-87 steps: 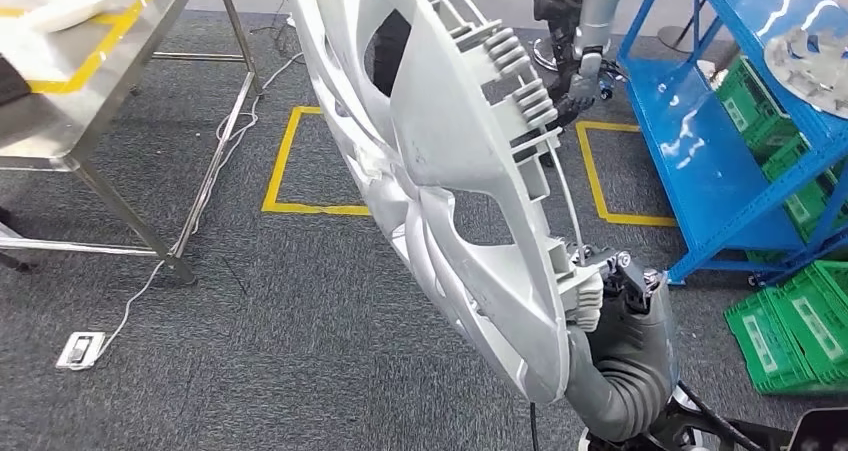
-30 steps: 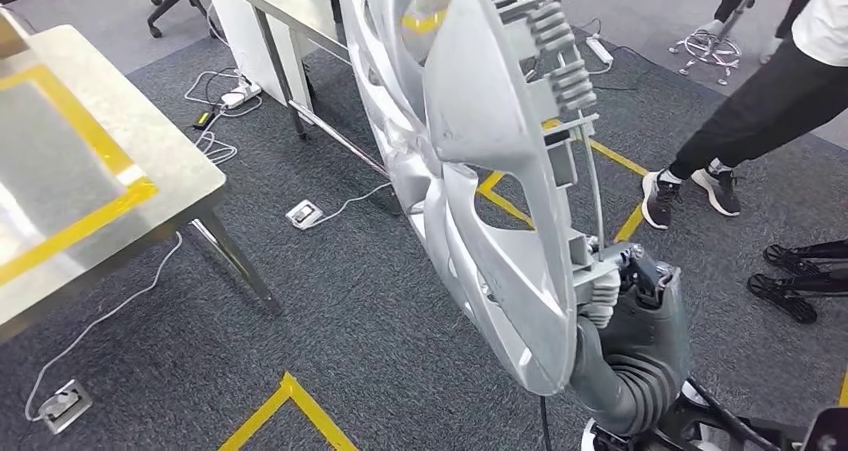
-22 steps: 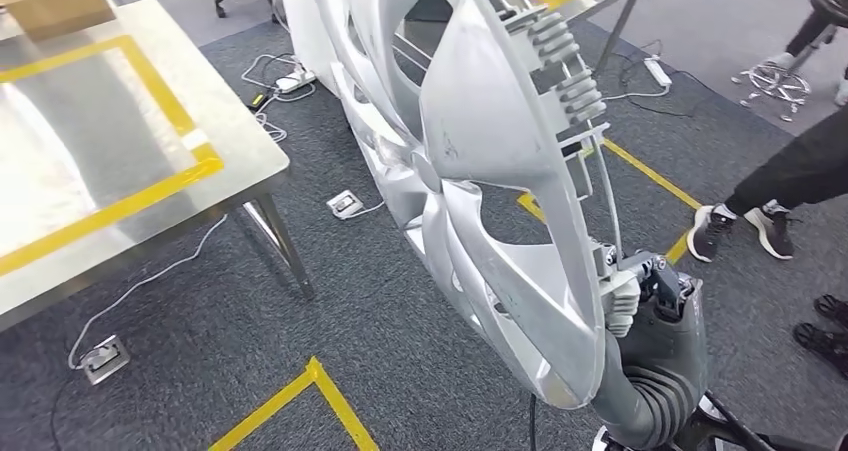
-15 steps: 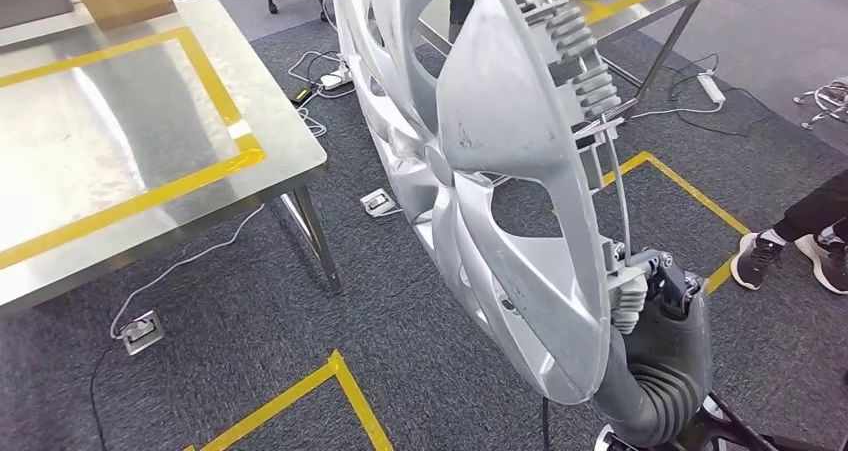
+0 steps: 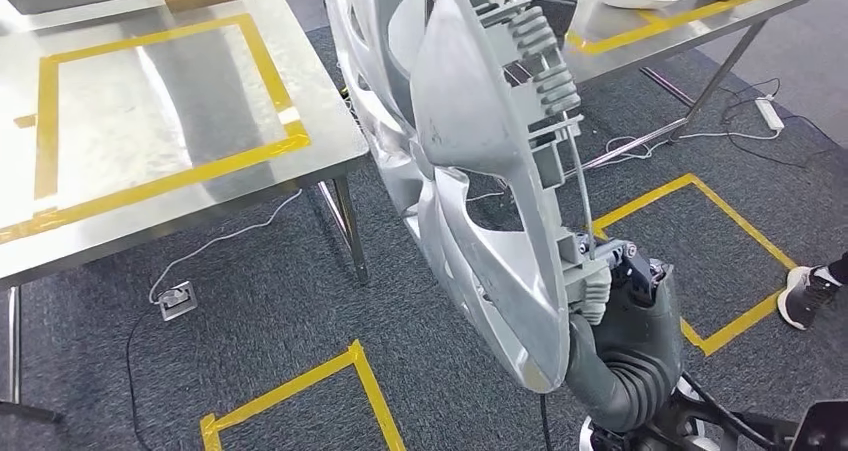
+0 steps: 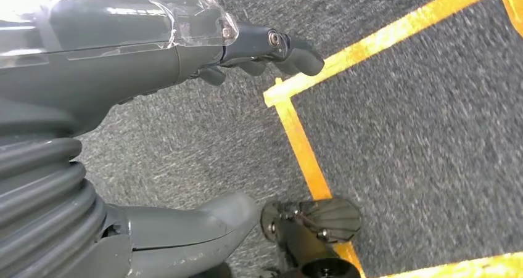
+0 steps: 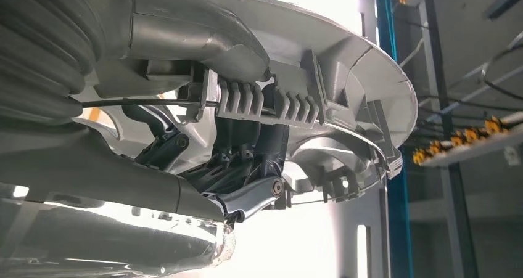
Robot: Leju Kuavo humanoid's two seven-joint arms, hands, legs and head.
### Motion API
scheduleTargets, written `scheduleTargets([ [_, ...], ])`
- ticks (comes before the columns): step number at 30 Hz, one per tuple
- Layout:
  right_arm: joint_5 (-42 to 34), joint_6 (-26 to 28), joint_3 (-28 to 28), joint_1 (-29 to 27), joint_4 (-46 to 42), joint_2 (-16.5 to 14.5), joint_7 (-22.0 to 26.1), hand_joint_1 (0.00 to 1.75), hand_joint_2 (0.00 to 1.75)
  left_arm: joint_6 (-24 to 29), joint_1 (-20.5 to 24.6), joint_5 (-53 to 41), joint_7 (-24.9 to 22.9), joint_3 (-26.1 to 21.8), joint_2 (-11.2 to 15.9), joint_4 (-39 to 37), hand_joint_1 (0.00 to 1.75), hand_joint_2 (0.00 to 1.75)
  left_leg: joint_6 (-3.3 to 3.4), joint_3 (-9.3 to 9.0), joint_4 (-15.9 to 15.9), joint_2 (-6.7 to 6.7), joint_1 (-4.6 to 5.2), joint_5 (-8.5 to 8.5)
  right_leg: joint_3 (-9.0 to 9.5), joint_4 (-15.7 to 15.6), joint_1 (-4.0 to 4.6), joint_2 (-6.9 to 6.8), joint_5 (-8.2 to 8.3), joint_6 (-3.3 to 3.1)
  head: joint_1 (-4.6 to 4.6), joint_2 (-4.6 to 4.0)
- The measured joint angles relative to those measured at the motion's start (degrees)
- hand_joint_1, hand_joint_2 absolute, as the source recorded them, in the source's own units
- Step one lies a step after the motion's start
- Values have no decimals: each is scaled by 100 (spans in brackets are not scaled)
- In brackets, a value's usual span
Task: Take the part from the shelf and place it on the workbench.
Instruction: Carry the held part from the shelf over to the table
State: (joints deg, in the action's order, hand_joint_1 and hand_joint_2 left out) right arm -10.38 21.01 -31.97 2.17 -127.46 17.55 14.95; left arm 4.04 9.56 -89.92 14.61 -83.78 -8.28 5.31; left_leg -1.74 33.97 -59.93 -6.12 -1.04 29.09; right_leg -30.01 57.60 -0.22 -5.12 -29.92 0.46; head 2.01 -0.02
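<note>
My right hand (image 5: 612, 289) was gripping the big silver part (image 5: 450, 141) by its lower rim, held upright beside the workbench (image 5: 150, 121). My left hand (image 6: 259, 50) hung empty, fingers loosely apart. Best bet, I reckoned: tip it flat inside the yellow tape slowly.

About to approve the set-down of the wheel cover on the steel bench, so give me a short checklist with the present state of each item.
1. Right hand grips the large silver plastic wheel cover at its rim: ok.
2. Left hand holds nothing, fingers apart: ok.
3. Steel workbench with yellow tape rectangle in view, taped area bare: ok.
4. Cover over the bench: not ok, it hangs beside the bench, above the carpet.
5. Person's shoe near the right edge, path clearance: cannot tell.
</note>
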Motion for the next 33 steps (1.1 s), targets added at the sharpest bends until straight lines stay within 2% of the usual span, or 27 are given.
scheduleTargets([
  [2, 0, -10, -1, 3, -1, 0, 0, 175, 175, -3, 2, 0, 1, 0, 6, 1, 0, 175, 130, 29, -9, 100, 18, -11, 12, 8, -2, -75, -16, 44, 26, 0],
  [3, 0, -15, -1, 5, 0, 0, 0, 175, 175, -3, 6, 0, 2, 0, 6, 2, 0, 175, 168, 36, -2, 170, 17, -23, 16, 23, -16, -57, -53, 71, 40, 0],
  [4, 0, -20, -1, 3, -1, 0, 0, 175, 175, -4, 13, 0, 4, 0, 5, 2, 0, 175, 205, 40, 6, 250, 12, -40, -9, 109, -33, 31, -145, 97, 51, 0],
  [5, 0, -22, -1, -1, -1, 0, 0, 175, 175, -4, 23, 0, 5, 0, 3, 2, 0, 175, 237, 44, 13, 332, 5, -58, -88, 318, -46, 162, -304, 120, 76, 0],
  [7, 0, -25, -1, -11, 1, 0, 0, 175, 175, -7, 36, 0, 4, 0, 2, 2, 0, 175, 285, 69, 13, 498, 12, -85, -382, 1024, -55, 411, -697, 132, 147, 0],
  [8, 0, -26, -1, -15, 4, 0, 0, 175, 175, -8, 38, 1, 1, 0, 2, 2, 0, 175, 301, 80, 12, 587, 23, -96, -540, 1378, -53, 456, -832, 125, 179, 0],
  [9, 0, -26, -1, -18, 10, -1, 0, 175, 175, -10, 35, 3, -2, -1, 3, 2, 0, 175, 314, 87, 12, 678, 36, -105, -635, 1577, -50, 474, -859, 109, 207, 0],
  [10, 0, -26, -1, -20, 18, -1, 0, 175, 175, -11, 31, 5, -4, -2, 3, 2, 0, 175, 323, 88, 12, 770, 50, -111, -643, 1571, -46, 488, -770, 79, 231, 0],
  [11, 0, -26, -1, -20, 25, -1, 0, 175, 175, -11, 27, 8, -7, -2, 3, 2, 0, 175, 329, 83, 11, 862, 64, -117, -564, 1368, -38, 517, -588, 36, 254, 0],
  [13, 0, -26, -1, -19, 32, 0, 0, 175, 175, -13, 26, 9, -14, -2, -8, 2, 0, 175, 329, 81, 12, 1021, 84, -134, -271, 662, -14, 713, -168, -88, 279, 0],
  [14, 0, -26, 0, -18, 31, 0, 0, 175, 175, -13, 29, 9, -18, -2, -17, 2, 0, 175, 316, 92, 10, 1091, 82, -148, -156, 376, 0, 815, -41, -138, 277, 0],
  [15, 0, -27, 1, -15, 31, 0, 0, 175, 175, -13, 31, 10, -22, -2, -29, 2, 0, 175, 292, 115, 8, 1149, 70, -167, -91, 205, 14, 890, 14, -172, 276, 0],
  [16, -1, -27, 1, -11, 31, 0, 0, 175, 175, -15, 29, 10, -26, -2, -40, 2, 0, 175, 256, 142, 10, 1206, 54, -191, -70, 138, 27, 905, 10, -189, 276, 0],
  [17, -2, -29, 0, -4, 30, 0, 0, 175, 175, -16, 24, 10, -30, -2, -43, 2, 0, 175, 216, 167, 20, 1260, 39, -217, -58, 80, 36, 857, 22, -191, 290, 0],
  [18, -6, -31, -1, 4, 31, 0, 0, 175, 175, -18, 14, 10, -34, -2, -43, 2, 0, 175, 185, 191, 13, 1219, 43, -220, -37, 14, 28, 789, 42, -181, 303, 0],
  [19, -12, -33, -1, 4, 33, -1, 0, 175, 175, -20, 6, 10, -38, -2, -40, 2, 0, 175, 151, 223, -25, 1075, 60, -180, -10, -65, 16, 728, 69, -177, 294, 0],
  [21, -26, -38, -1, -1, 34, -2, 1, 175, 175, -20, 6, 11, -39, -2, -35, 2, 0, 175, 90, 402, -400, 702, 74, 102, 26, -181, -11, 584, 129, -176, 210, 0],
  [22, -30, -39, -2, -8, 35, -2, 2, 175, 175, -20, 11, 11, -39, -1, -35, 2, 0, 175, 53, 546, -719, 590, 57, 292, 27, -191, -12, 521, 137, -188, 155, 0],
  [23, -33, -40, -3, -9, 37, -2, 2, 175, 175, -20, 13, 11, -39, -1, -35, 2, 0, 175, 18, 691, -1057, 575, 28, 451, 21, -185, -15, 443, 139, -193, 112, 0],
  [24, -34, -40, -3, -11, 44, -2, 2, 175, 175, -20, 10, 11, -40, -1, -33, 2, 0, 175, -14, 784, -1293, 580, 2, 524, 16, -175, -20, 367, 134, -185, 84, 0],
  [25, -37, -39, -3, -13, 50, -2, 2, 175, 175, -20, 5, 11, -40, -2, -29, 2, 0, 175, -45, 781, -1338, 580, -22, 490, 14, -163, -27, 299, 125, -171, 61, 0],
  [26, -42, -39, -2, -13, 56, -2, 2, 175, 175, -20, 1, 10, -40, -2, -23, 2, 0, 175, -74, 668, -1170, 571, -43, 364, 12, -142, -38, 250, 111, -147, 44, 0],
  [28, -79, -38, -1, -10, 60, -2, 1, 175, 175, -22, -1, 9, -41, -2, -13, 2, 0, 175, -106, 255, -487, 523, -71, 79, 6, -69, -58, 179, 60, -65, 20, 0],
  [30, -150, -39, -1, 1, 61, -2, 1, 175, 175, -26, -4, 9, -45, -2, -9, 2, 0, 175, -34, 7, -68, 496, -65, -11, -19, 12, -51, 146, 11, 24, 10, 0],
  [31, -186, -41, -1, 4, 61, -2, 1, 175, 175, -28, -8, 9, -49, -2, -6, 2, 0, 175, 24, -2, -39, 494, -53, 14, -31, 29, -47, 142, -2, 54, 19, 0],
  [32, -207, -42, 0, 6, 62, -2, 0, 175, 175, -28, -12, 9, -52, -2, -5, 2, 0, 175, 72, -3, -27, 493, -46, 0, -37, 41, -43, 150, -18, 25, 35, 0],
  [33, -218, -44, 0, 4, 62, -2, 0, 175, 175, -28, -15, 9, -56, -2, -6, 3, 0, 175, 96, -1, -26, 489, -41, 2, -37, 39, -42, 160, -17, -60, 52, 0],
])
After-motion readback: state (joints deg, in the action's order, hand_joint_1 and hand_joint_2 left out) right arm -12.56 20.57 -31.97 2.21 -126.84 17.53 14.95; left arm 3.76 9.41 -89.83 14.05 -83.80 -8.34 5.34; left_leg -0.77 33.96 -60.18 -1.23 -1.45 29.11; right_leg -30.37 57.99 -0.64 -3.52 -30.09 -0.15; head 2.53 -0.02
